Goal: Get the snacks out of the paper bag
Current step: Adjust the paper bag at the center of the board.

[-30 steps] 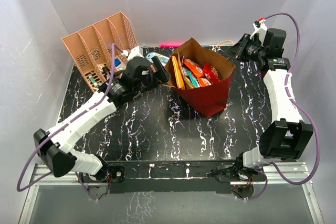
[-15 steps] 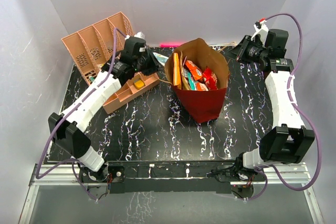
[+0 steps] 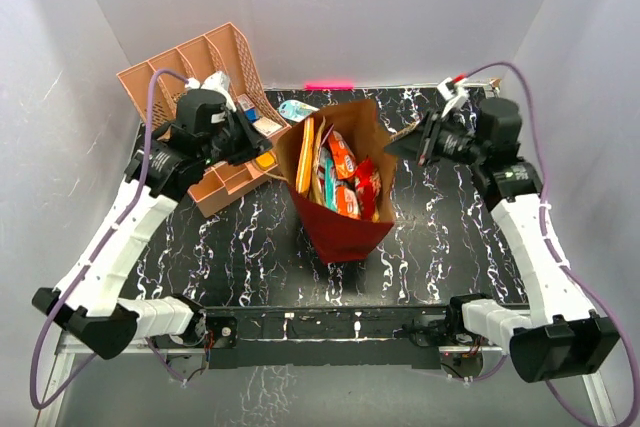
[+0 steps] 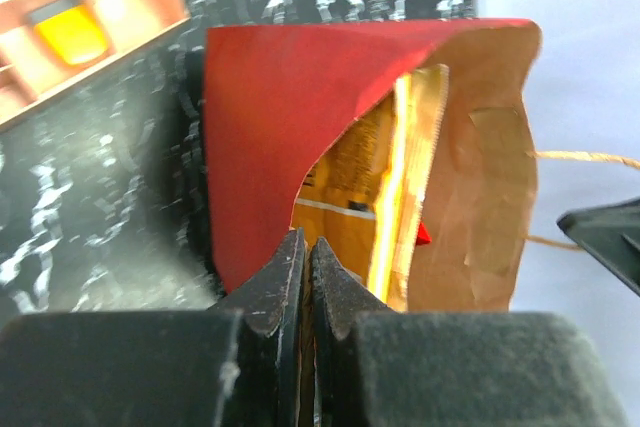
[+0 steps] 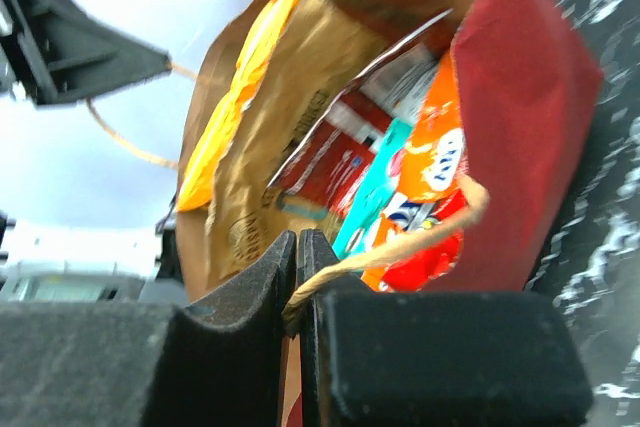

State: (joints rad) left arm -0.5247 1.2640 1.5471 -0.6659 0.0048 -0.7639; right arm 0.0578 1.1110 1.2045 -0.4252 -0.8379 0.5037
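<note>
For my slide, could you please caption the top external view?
Left gripper pinches one tan cord handle of the dark-red paper bag, right gripper the other; colourful foil snack packets inside.

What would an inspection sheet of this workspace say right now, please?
Surface: black marbled table, carrying the bag and the clutter.
Job's things: paper bag standing upright, mouth open; snacks seen only inside it, with orange, red, teal and gold packets showing.
Clutter: peach organizer and peach tray at the far left; light-blue object behind the bag; pink item at the back edge.
Grippers: left gripper shut on one of the paper bag's cord handles; right gripper shut on the other.
Cables: purple cables loop along both arms.
Surroundings: plain pale walls on three sides.
</note>
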